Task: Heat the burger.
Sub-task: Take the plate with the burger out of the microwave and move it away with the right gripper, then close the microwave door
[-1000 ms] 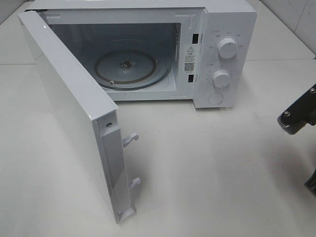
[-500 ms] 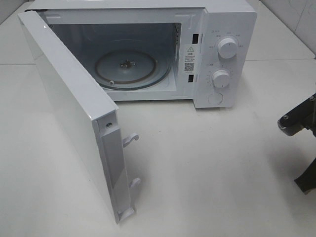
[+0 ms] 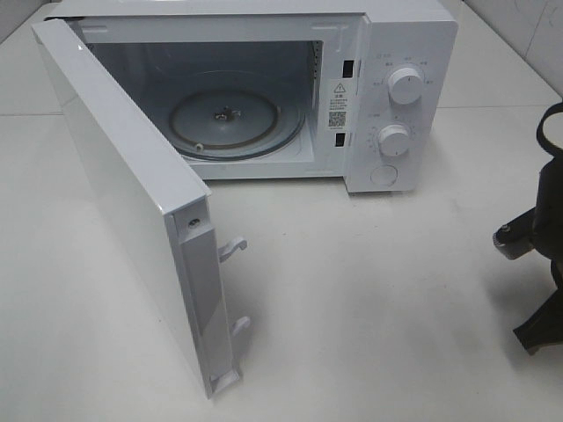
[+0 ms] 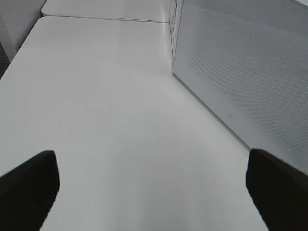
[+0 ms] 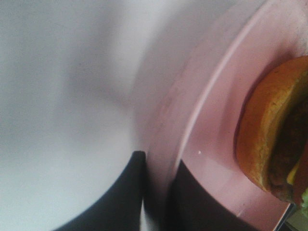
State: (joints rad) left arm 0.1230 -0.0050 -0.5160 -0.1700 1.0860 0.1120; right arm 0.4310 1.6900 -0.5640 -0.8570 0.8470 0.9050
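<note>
The burger, with a golden-brown bun and a dark patty, lies on a pink plate in the right wrist view. My right gripper is shut on the plate's rim, one dark finger on each side of it. In the exterior view only part of the right arm shows at the right edge; burger and plate are out of view there. My left gripper is open over bare table beside the microwave door, holding nothing.
A white microwave stands at the back of the table, its door swung wide open toward the front left. The glass turntable inside carries nothing. Two knobs sit on the right panel.
The right arm has shifted at the exterior view's right edge, its dark parts moving lower and more of its upper body coming into view. The microwave has not moved.
</note>
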